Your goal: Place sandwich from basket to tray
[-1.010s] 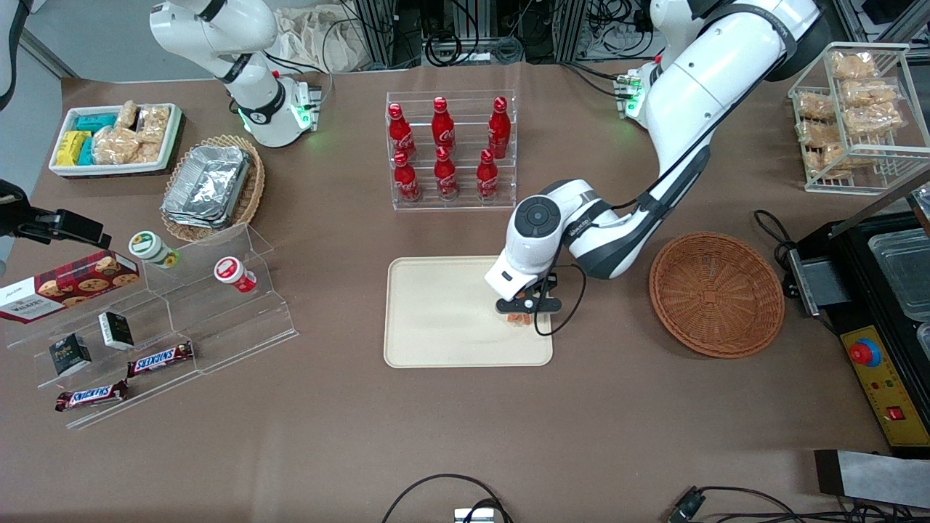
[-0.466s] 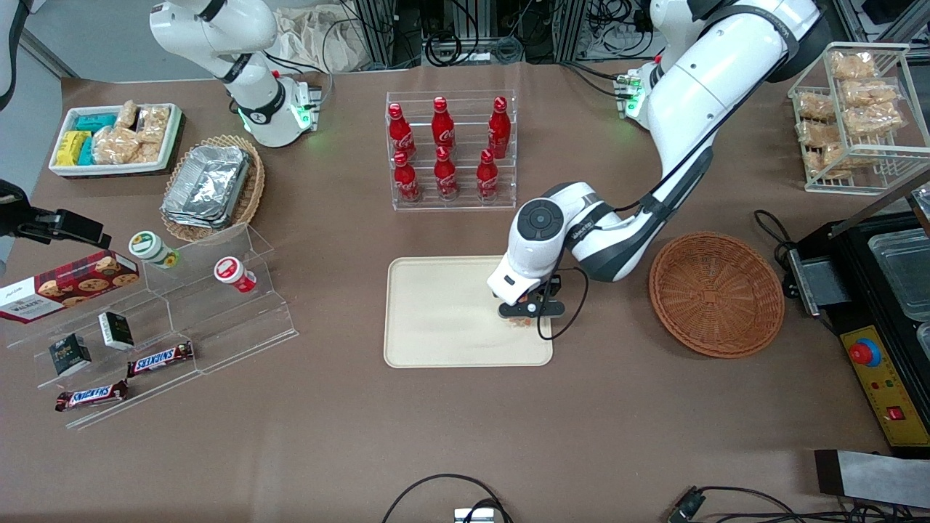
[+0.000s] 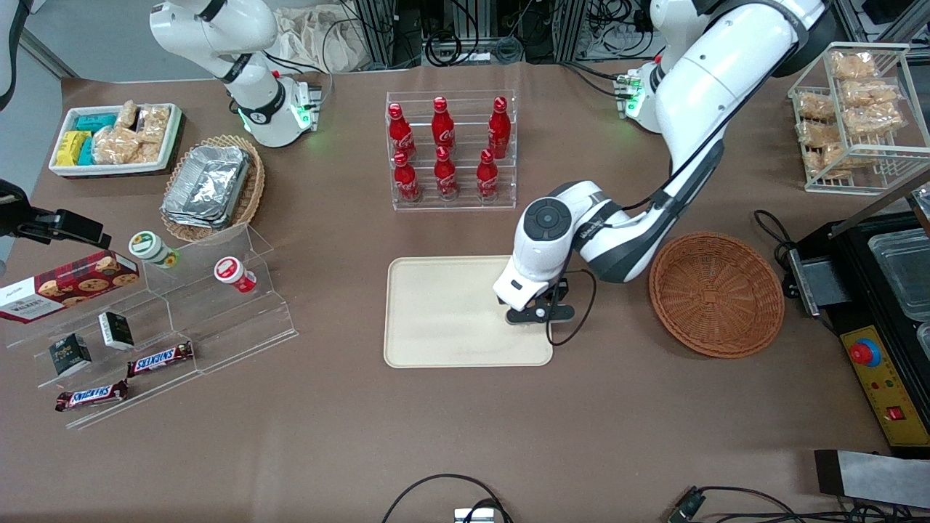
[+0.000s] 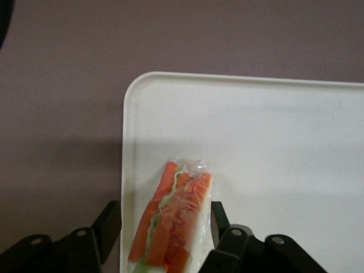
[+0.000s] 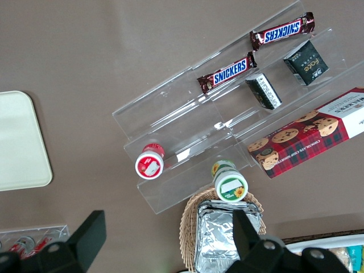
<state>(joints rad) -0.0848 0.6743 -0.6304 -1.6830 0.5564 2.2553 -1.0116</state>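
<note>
The sandwich (image 4: 173, 219), wrapped in clear film with its orange-red and green filling showing, lies on the cream tray (image 4: 273, 131) close to the tray's rim. My left gripper (image 4: 165, 219) hangs over it, open. One black finger (image 4: 111, 222) stands apart from the sandwich and the other finger (image 4: 219, 216) sits close beside it. In the front view the gripper (image 3: 539, 314) is above the tray's (image 3: 436, 312) edge toward the working arm's end and hides the sandwich. The reddish-brown basket (image 3: 716, 293) lies empty beside the tray, toward the working arm's end.
A clear rack of red bottles (image 3: 450, 149) stands farther from the camera than the tray. An acrylic stepped stand (image 3: 182, 312) with snacks, a tan basket of foil containers (image 3: 211, 185) and a white snack bin (image 3: 116, 138) lie toward the parked arm's end. A black machine (image 3: 886, 305) flanks the basket.
The gripper has shifted slightly toward the working arm's end of the tray. The sandwich's orange edge, seen under the gripper before in the front view, is now covered.
</note>
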